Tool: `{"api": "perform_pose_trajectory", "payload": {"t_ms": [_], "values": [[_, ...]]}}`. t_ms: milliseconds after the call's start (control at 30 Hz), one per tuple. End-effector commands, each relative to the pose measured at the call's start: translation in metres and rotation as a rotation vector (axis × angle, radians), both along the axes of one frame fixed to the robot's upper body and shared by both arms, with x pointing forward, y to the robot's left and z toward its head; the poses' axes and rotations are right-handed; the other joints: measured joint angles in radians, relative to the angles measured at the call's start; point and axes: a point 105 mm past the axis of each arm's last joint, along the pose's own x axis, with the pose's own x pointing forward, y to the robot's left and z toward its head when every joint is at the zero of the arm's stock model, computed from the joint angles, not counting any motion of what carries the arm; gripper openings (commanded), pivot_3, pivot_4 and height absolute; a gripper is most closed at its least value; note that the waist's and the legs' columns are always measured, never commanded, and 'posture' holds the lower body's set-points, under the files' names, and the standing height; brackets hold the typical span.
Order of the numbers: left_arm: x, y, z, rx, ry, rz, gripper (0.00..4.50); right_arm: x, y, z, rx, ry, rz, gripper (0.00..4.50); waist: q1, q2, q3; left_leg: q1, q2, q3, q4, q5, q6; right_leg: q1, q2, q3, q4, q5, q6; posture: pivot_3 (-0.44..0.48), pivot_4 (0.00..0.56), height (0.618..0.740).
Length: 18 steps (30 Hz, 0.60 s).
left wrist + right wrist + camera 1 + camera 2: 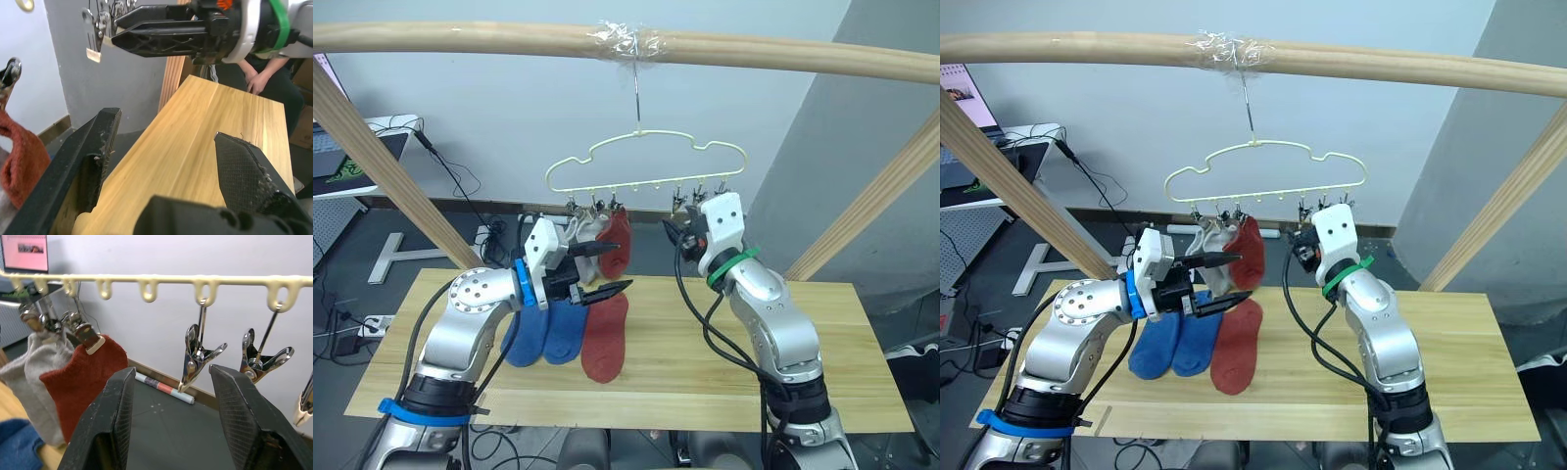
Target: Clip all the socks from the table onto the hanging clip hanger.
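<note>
The clip hanger (646, 162) already carries grey and rust-red socks (619, 240), while three socks (570, 331) lie on the tabletop (724, 343); the right hand (171, 396) waits apart at a free clip (198, 357), left hand (599, 274) apart, empty

You are looking at a long rectangular table of pale light-wood planks (822, 343) with visible grain. Lying flat on its left half are two blue fabric ankle socks (548, 338), side by side and touching, with one rust-red fabric ankle sock (606, 340) just beside them, toward the table's middle. The right half carries bare wood.
</note>
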Motion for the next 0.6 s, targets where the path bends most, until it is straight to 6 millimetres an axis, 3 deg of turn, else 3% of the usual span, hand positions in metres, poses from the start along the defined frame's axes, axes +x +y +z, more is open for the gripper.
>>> {"api": "perform_pose_trajectory", "payload": {"t_ms": [33, 300, 600], "values": [[0.000, -0.003, 0.012, -0.030, -0.032, -0.018, 3.51, 0.007, -0.002, 0.011, 0.036, -0.015, -0.016, 2.48, 0.000, 0.000, 0.000, 0.000, 0.000, 0.000, 0.000, 0.000, 0.000, 0.000, 0.000, 0.000, 0.000, 0.000, 0.000, -0.017, 0.163, 0.705], [0.000, -0.005, 0.009, -0.025, -0.036, -0.019, 3.51, 0.019, 0.002, 0.018, 0.059, -0.015, -0.024, 2.48, 0.000, 0.000, 0.000, 0.000, 0.000, 0.000, 0.000, 0.000, 0.000, -0.001, 0.000, 0.000, 0.000, 0.001, -0.003, -0.012, 0.160, 0.705], [0.001, -0.007, 0.013, -0.040, -0.034, -0.008, 3.51, 0.024, 0.022, 0.033, 0.082, -0.053, 0.039, 2.48, 0.000, 0.000, 0.000, 0.000, 0.000, 0.001, 0.000, 0.000, 0.000, -0.001, 0.000, 0.000, 0.000, 0.002, -0.003, -0.006, 0.158, 0.705]]}}
